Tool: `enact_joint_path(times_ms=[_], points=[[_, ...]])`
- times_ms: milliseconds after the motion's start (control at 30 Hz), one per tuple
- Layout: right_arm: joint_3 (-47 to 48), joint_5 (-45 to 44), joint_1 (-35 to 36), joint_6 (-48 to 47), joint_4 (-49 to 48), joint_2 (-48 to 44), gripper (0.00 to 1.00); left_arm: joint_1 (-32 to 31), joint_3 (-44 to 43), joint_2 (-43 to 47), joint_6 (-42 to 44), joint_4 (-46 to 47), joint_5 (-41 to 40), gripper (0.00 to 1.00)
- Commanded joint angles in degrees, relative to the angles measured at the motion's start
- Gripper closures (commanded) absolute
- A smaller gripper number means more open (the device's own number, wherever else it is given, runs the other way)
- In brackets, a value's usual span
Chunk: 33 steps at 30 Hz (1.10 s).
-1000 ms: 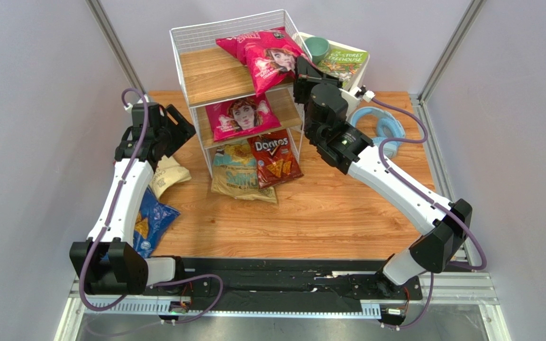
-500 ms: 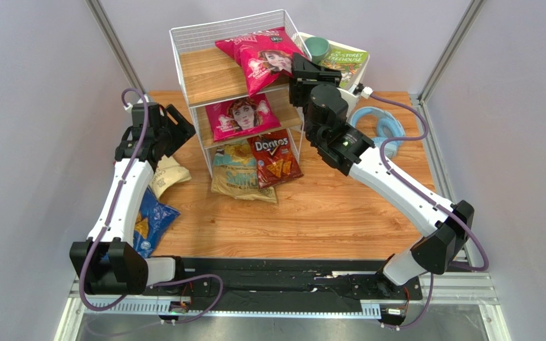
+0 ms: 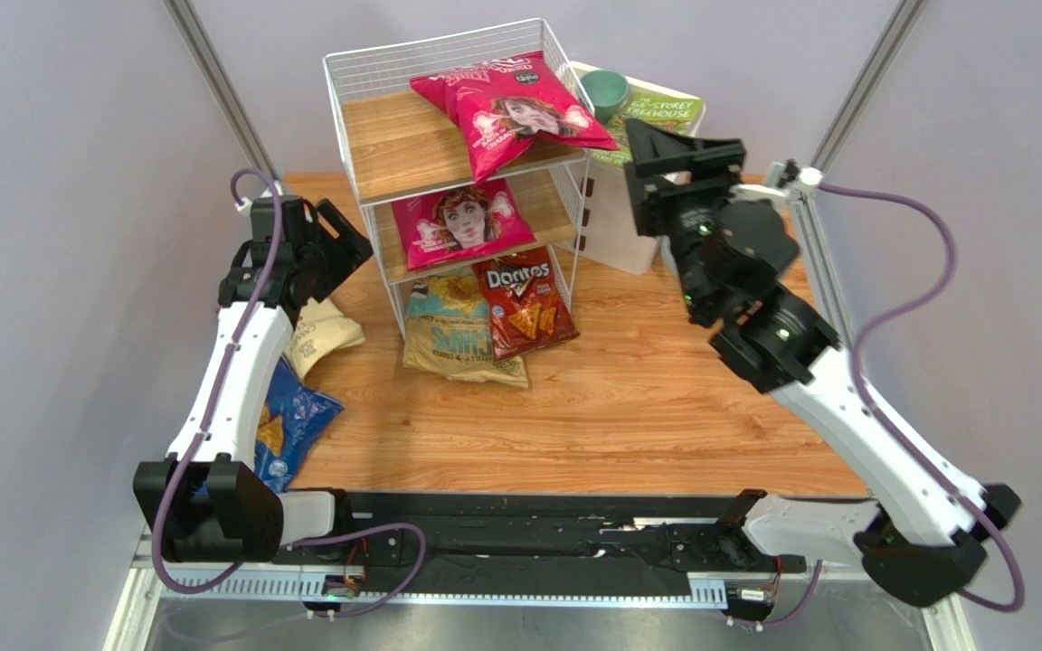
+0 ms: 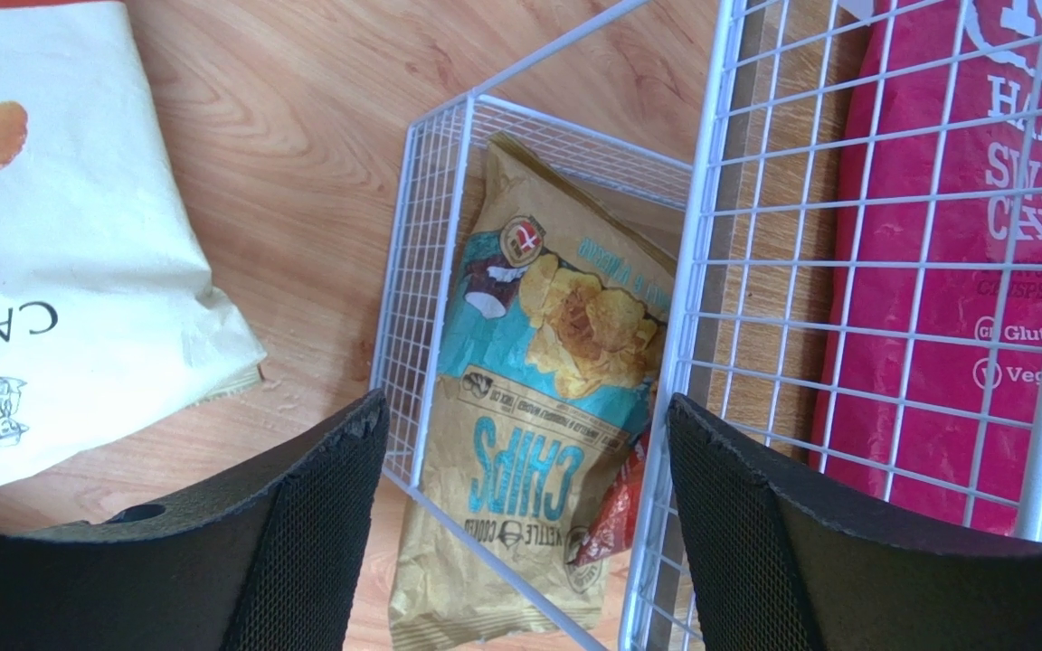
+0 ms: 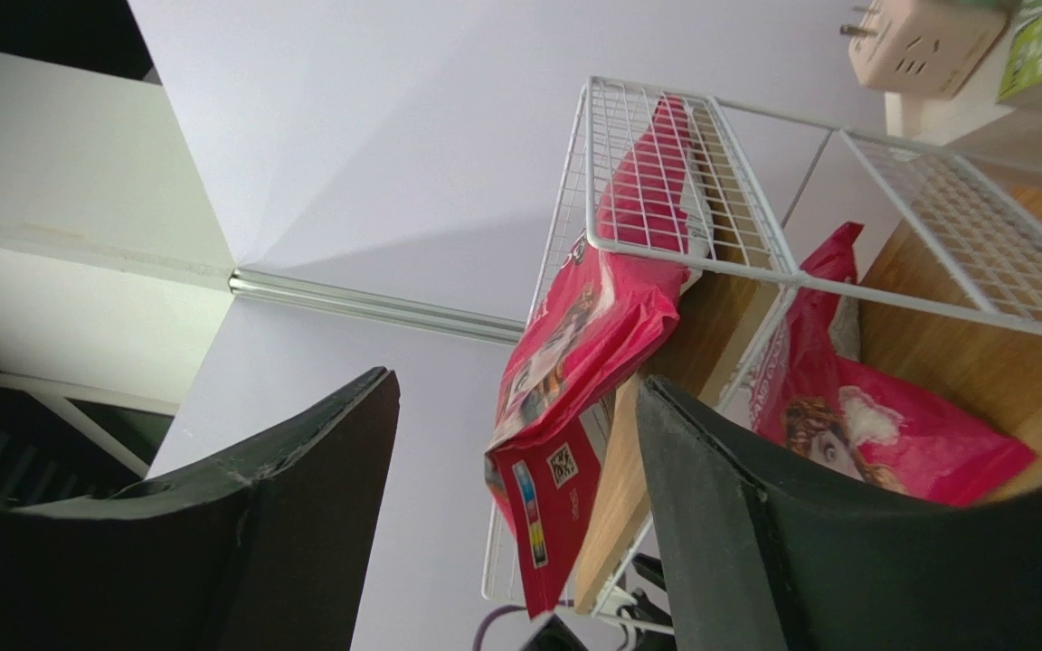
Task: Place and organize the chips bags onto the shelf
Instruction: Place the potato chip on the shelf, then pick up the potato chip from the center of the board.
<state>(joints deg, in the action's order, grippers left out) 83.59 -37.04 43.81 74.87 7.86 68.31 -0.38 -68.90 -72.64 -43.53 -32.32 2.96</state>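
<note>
The shelf (image 3: 391, 143) holds a magenta chips bag (image 3: 520, 115) on its top tier, hanging over the front right corner. A second magenta bag (image 3: 463, 221) lies on the middle tier. At the bottom lie a tan-and-teal CHIPS bag (image 3: 448, 332) and red Doritos (image 3: 520, 301). My right gripper (image 3: 683, 143) is open and empty, to the right of the shelf; its wrist view shows the overhanging bag (image 5: 581, 339) from below. My left gripper (image 3: 350, 248) is open beside the shelf's left mesh (image 4: 703, 271), above the CHIPS bag (image 4: 540, 448). An orange-and-cream bag (image 3: 323, 332) and blue Doritos (image 3: 282, 427) lie on the table under the left arm.
A white drawer unit (image 3: 622, 224) stands right of the shelf, with a green book (image 3: 656, 115) and a green cup (image 3: 605, 92) on top. Grey walls and metal frame posts close in the table on both sides.
My right gripper opened, let go of the top magenta bag and drew back to the right, away from the shelf. The bag stays on the top tier. The left arm has not moved.
</note>
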Motion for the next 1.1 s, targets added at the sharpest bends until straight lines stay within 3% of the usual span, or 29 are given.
enact_joint_path(times_ms=[0,167,267,467,667,700,933,1067], points=[[-3.07,-0.84,-1.27,-7.46,11.89,-9.32,0.30,0.03,-3.06,1.88,0.11,-10.71,-0.82,0.19],[-7.13,-1.30,-5.30,-8.86,23.33,-15.23,0.32,0.03,-4.48,6.98,-7.08,-18.82,-8.56,0.19],[-5.03,14.37,-10.67,-12.71,30.79,-12.09,0.30,0.12,-7.28,6.81,-5.44,-24.53,-18.84,0.16],[-0.46,35.14,-16.02,-19.84,34.77,-4.51,0.28,5.29,-3.80,5.31,-2.62,-25.09,-21.59,0.15],[-2.29,53.97,-22.01,-24.50,34.00,-1.08,0.29,15.05,3.41,6.28,-0.25,-19.56,-13.62,0.13],[-4.21,55.39,-22.36,-25.12,32.76,-1.25,0.29,18.28,3.69,5.68,0.19,-19.37,-12.64,0.13],[-9.49,64.88,-25.26,-29.51,28.71,-1.08,0.30,24.10,0.87,3.38,4.15,-21.12,-13.95,0.13],[-10.38,73.15,-27.03,-33.02,27.56,1.90,0.32,28.23,3.33,2.77,4.94,-16.12,-9.39,0.13]])
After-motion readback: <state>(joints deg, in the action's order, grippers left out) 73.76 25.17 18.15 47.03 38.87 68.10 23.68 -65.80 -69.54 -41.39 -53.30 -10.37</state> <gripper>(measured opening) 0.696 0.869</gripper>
